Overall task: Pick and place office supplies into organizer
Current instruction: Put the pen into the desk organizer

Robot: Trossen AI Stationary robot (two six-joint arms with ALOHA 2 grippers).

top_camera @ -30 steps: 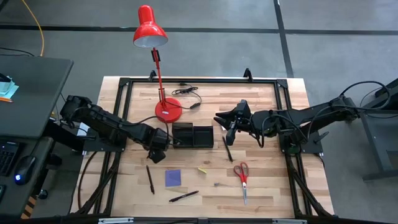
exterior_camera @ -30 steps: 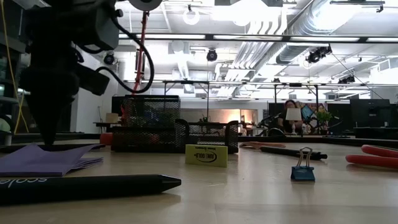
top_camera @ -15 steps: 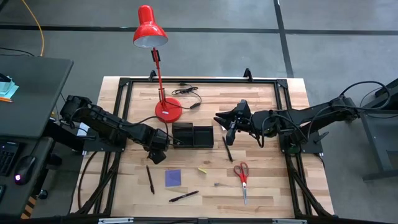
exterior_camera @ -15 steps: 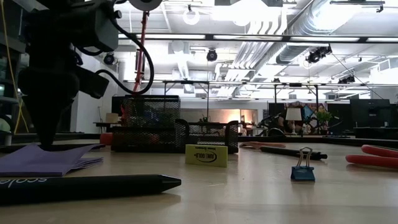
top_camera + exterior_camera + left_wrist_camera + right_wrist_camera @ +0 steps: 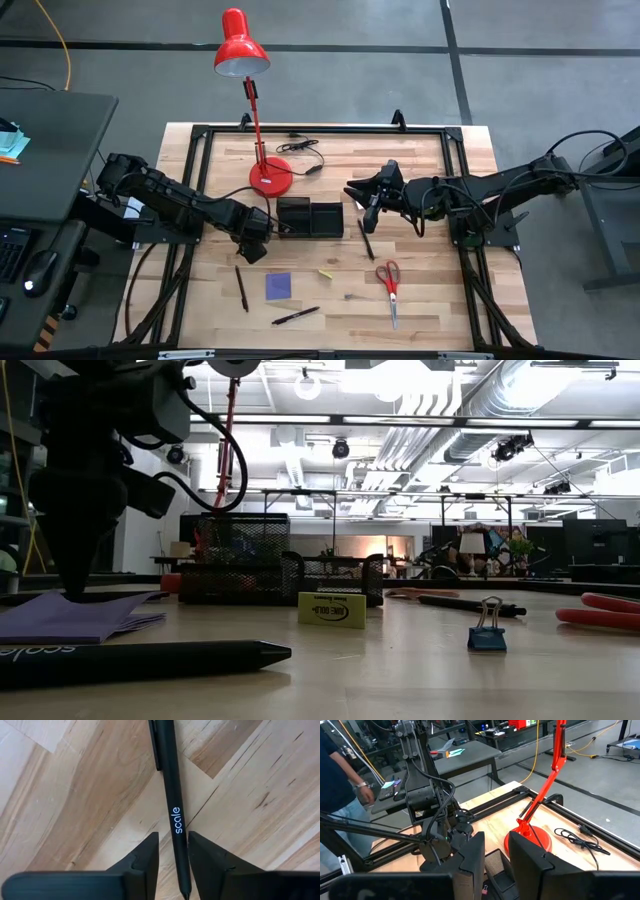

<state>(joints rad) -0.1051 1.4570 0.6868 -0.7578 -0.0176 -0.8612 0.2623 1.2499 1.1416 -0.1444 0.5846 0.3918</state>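
Pale wood planks make up the desk, framed by black rails on a grey floor. At frame centre of the high view sits the organizer, a small black mesh tray with side-by-side compartments; the red lamp has its round base just to the upper left of it.

Left claw hangs low beside the organizer's left end, over the top of a dark pen lying nearly upright in the frame. Its wrist view shows the two fingers parted, one on each side of that pen, which carries white "scale" lettering; whether they touch it cannot be told.

Right claw hovers just right of the organizer, fingers slightly apart and holding nothing, above another dark pen.

Lower in the frame lie a purple note pad, a small yellow pad, a third pen and red-handled scissors. Wide bare wood stays open toward the lower right and upper right corners.
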